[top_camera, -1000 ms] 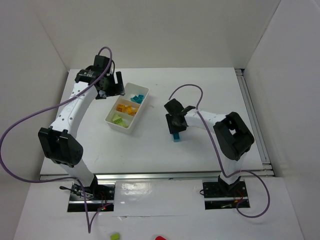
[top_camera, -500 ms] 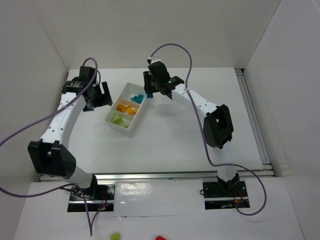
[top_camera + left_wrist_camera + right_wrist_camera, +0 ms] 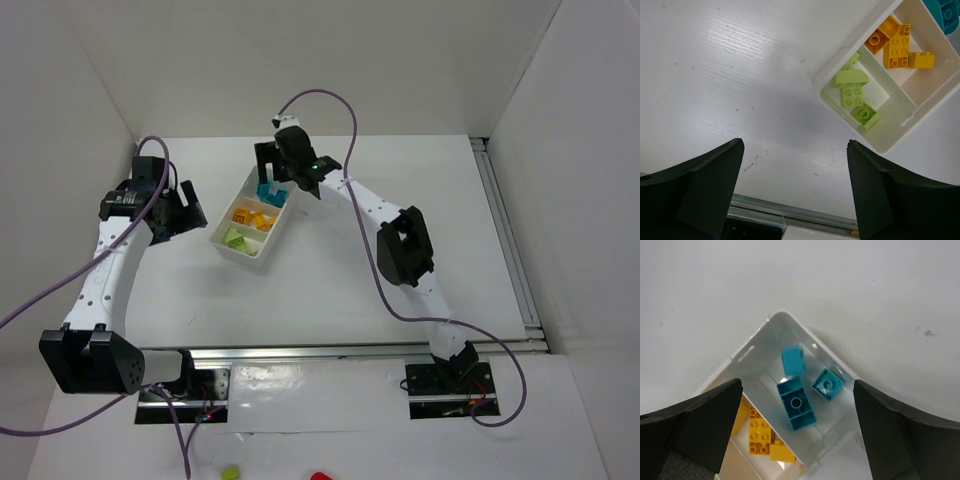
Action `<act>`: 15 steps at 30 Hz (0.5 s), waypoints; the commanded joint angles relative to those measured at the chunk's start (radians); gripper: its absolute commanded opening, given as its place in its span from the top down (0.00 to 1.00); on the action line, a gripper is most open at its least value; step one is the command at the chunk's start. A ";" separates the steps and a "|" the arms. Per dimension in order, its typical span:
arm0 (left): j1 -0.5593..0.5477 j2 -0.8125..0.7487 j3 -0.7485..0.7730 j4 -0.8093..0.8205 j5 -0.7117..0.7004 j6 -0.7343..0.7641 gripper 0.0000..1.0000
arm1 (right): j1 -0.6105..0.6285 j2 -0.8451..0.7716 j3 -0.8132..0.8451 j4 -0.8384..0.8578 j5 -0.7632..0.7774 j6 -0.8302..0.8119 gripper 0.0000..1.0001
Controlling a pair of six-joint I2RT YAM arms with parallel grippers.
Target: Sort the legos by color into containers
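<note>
White tabletop [image 3: 330, 290] carries a white divided plastic tray [image 3: 244, 256]; small teal plastic bricks [image 3: 796, 403] lie in its far cell beneath the right gripper [image 3: 272, 168], spread and empty like the left gripper [image 3: 795, 150]. They look light, rigid, slick; best pinched across flat sides

place: lab | cue: white-walled table [image 3: 330, 290] (robot arms [image 3: 100, 275] bolted on)

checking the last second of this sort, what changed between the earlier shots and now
The right gripper carried a teal brick across to the tray, opened and let it go in the far compartment. The left gripper, open, backed off to the left. The tray, yellow bricks and green bricks stayed put.
</note>
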 commanded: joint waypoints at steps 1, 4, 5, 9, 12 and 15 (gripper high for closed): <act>0.010 -0.021 0.023 0.028 0.035 0.000 0.07 | 0.012 -0.255 -0.112 0.114 0.128 -0.017 0.00; 0.010 -0.010 0.023 0.039 0.047 0.000 0.07 | -0.023 -0.444 -0.358 0.130 0.299 0.017 0.00; 0.010 -0.010 0.023 0.048 0.047 0.000 0.07 | -0.037 -0.479 -0.452 0.080 0.338 0.032 0.00; 0.019 -0.001 0.023 0.082 0.079 -0.022 0.07 | -0.170 -0.633 -0.677 -0.127 0.473 0.158 0.00; 0.019 -0.013 0.014 0.106 0.107 -0.045 0.07 | -0.259 -0.754 -0.886 -0.238 0.497 0.258 0.00; 0.019 -0.042 0.005 0.134 0.119 -0.045 0.07 | -0.286 -0.851 -1.019 -0.347 0.550 0.314 0.00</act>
